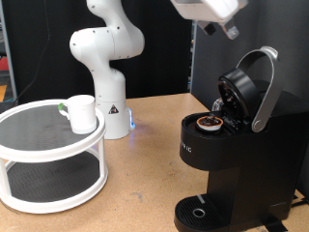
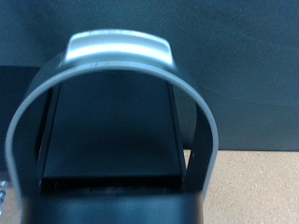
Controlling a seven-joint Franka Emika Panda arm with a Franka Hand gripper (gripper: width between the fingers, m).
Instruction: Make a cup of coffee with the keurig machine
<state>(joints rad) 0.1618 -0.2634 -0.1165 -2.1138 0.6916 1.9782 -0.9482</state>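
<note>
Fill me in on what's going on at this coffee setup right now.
A Franka arm is working at the keurig machine. Its lid is raised, and a coffee pod sits in the open chamber. The arm's hand hangs at the exterior view's top, just above the lid's silver handle, which fills the wrist view; its fingers do not show and nothing is seen held. The cup stands on the upper tier of a white round shelf at the exterior view's left, not under the machine.

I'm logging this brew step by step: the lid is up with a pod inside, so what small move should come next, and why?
Probably lower the gripper towards the silver lid handle to press it shut. The keurig machine stands open with a pod seated, the wrist view faces that handle, and the cup still sits on the white stand.
</note>
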